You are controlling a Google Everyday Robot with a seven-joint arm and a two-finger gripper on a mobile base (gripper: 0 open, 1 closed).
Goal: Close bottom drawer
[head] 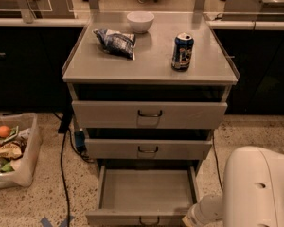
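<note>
Tool beside bottom drawer front
</note>
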